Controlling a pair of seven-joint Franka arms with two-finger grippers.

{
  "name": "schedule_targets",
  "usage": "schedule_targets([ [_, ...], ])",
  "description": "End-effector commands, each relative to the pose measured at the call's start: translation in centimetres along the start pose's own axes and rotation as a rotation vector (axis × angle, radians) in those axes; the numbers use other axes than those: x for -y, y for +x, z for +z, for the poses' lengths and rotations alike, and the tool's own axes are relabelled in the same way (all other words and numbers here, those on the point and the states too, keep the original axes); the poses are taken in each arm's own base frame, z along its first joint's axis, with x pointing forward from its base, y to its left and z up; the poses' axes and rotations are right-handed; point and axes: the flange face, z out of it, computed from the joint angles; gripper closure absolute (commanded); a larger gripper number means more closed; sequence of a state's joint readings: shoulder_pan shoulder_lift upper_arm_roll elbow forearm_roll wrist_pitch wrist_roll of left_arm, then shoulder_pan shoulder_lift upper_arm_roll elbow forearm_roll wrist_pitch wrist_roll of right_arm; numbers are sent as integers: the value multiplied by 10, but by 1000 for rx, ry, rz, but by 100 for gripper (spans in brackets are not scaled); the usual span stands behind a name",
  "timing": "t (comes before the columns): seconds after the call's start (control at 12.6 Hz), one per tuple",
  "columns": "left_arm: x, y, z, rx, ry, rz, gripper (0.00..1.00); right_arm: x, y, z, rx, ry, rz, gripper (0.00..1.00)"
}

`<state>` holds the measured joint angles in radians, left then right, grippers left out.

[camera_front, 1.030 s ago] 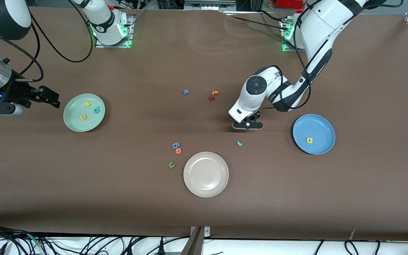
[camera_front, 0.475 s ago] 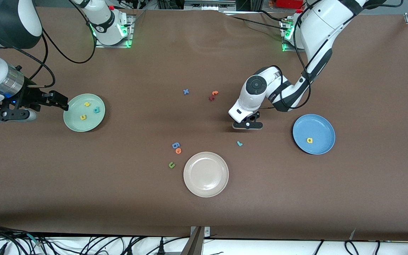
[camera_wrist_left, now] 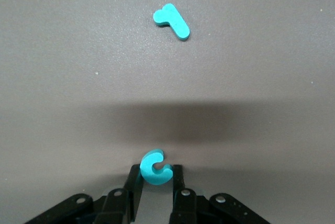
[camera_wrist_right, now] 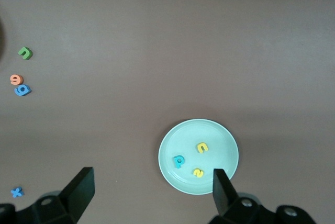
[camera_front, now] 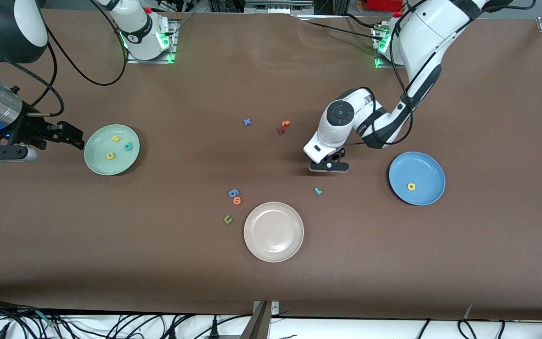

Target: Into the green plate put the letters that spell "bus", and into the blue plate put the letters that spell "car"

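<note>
**The left gripper holds the little teal "c"**

Nearest to the front camera sits the cream plate [camera_front: 273, 231]. It has nothing in it. Just beside it, toward the right arm's end of the table, lie the green "u" [camera_front: 227, 219], the orange "e" [camera_front: 237, 200] and the blue "g" [camera_front: 233, 193].

A bit farther from the camera lies the teal "r" [camera_front: 318, 191], flat on the brown table [camera_front: 271, 282]. The blue plate [camera_front: 417, 162] is toward the left arm's end of the table. The yellow "a" [camera_front: 411, 186] lies in it.

The left gripper [camera_front: 329, 166] is low at the table, near the teal "r". Its two fingers are pinched on the teal "c" [camera_wrist_left: 155, 167].

The green plate [camera_front: 97, 162] is toward the right arm's end of the table. In it lie the yellow "u" [camera_front: 110, 156], the teal "b" [camera_front: 128, 146] and the yellow "s" [camera_front: 115, 139].

The right gripper [camera_front: 71, 135] is in the air just beside the green plate. Its jaws are wide apart and hold nothing.

Farthest from the camera lie a blue "x" [camera_front: 247, 122] and the red and orange letters [camera_front: 283, 127], close together.
</note>
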<state>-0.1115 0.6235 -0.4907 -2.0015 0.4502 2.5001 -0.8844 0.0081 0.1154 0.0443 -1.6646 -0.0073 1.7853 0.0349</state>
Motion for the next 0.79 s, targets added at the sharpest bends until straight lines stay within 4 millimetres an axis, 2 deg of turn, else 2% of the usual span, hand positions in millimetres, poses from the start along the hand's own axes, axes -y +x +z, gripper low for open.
schedule_targets([
  [0.0, 1, 1, 2, -3, 42, 4, 79, -2, 4, 0, -3, -19, -13, 0],
  [0.24, 8, 16, -16, 1, 86, -9, 80, 0, 5, 1, -4, -32, -10, 0],
  [0.48, 22, 45, -37, 45, 165, 10, 80, 1, 5, 0, -7, -26, -8, 0],
  [0.71, 76, 79, -49, 86, 180, 53, 80, 2, 5, 0, -7, -24, -8, 0],
])
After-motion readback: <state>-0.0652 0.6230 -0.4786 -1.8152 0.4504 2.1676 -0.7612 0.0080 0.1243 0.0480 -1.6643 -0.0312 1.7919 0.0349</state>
